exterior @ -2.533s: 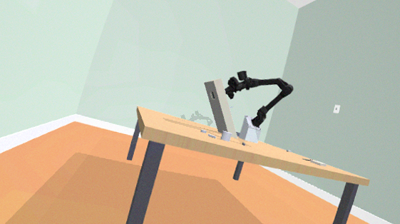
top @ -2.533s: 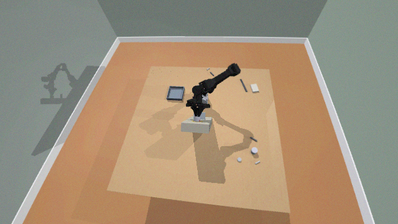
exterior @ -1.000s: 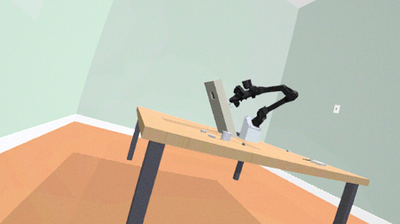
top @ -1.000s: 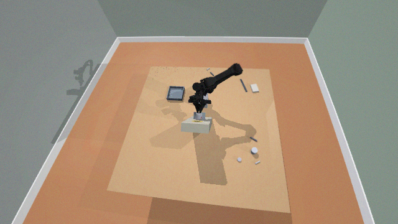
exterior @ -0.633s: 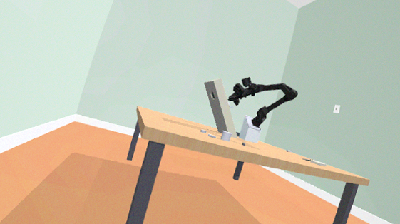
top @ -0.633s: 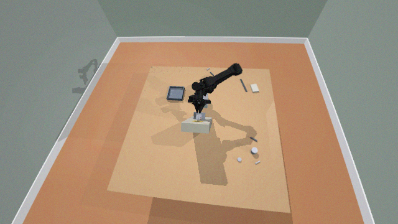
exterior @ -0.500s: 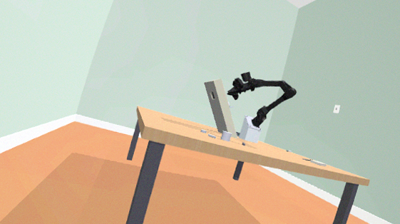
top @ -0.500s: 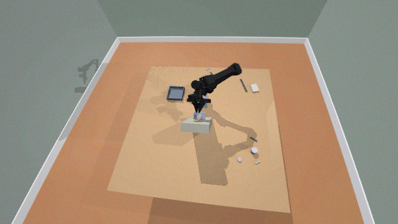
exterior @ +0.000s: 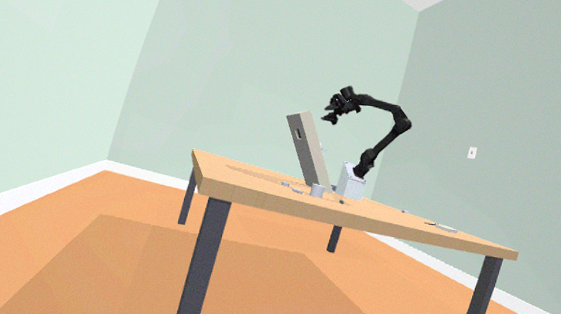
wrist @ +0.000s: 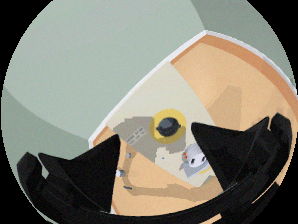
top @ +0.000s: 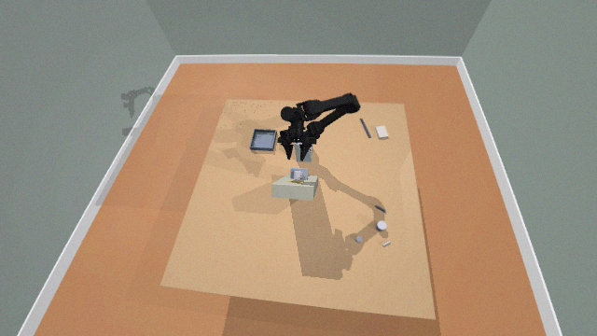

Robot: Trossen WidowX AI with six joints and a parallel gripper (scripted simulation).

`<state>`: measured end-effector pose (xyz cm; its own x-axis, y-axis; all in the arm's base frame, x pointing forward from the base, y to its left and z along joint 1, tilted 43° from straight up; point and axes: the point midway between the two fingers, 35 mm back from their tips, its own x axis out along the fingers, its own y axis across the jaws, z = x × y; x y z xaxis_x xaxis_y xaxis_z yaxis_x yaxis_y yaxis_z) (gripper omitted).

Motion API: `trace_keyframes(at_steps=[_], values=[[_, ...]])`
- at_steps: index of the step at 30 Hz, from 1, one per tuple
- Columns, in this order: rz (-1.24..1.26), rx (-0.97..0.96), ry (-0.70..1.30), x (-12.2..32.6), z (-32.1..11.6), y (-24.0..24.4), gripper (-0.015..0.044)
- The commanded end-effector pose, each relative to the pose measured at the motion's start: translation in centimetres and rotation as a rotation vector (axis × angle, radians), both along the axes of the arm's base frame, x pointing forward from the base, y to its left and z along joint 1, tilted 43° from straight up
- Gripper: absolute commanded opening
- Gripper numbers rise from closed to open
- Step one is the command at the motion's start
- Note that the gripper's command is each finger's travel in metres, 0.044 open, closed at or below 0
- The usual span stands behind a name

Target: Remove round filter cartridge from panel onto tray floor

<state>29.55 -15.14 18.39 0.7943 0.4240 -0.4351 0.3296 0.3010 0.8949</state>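
Hanging near the panel (top: 294, 190) (exterior: 311, 149) (wrist: 170, 90), the gripper (top: 296, 159) (exterior: 324, 113) (wrist: 156, 133) stood spread, holding nothing; the cartridge (top: 298, 175) (exterior: 322, 146) (wrist: 198, 159) was outside the panel's hole (wrist: 168, 127), lower along its face.

lighting's pretty bright and even, with the pale walls looking a bit washed out in the side view. the arm (top: 347, 104) (exterior: 400, 123) throws a long soft shadow across the table (top: 205, 261) (exterior: 356, 218), so light's coming from above at a slant. wrist view is fisheye, edges bent and corners black. slight grain everywhere, small stuff's kinda mushy.
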Motion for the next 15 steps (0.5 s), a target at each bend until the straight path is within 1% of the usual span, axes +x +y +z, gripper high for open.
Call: trace_keyframes(at_steps=[1, 3, 4, 10, 12, 15], values=[[0.037, -0.023, 0.009, -0.2, -0.3, 0.1, 0.0372], [0.135, -0.114, 0.016, -0.7, -2.2, 1.5, 0.0320], [0.195, -0.162, 0.018, -1.0, -3.2, 2.3, 0.0305], [0.600, -0.398, -0.012, -4.1, -8.3, 7.0, 0.0305], [0.651, -0.418, -0.021, -4.6, -8.8, 7.5, 0.0305], [0.651, -0.418, -0.021, -4.6, -8.8, 7.5, 0.0305]])
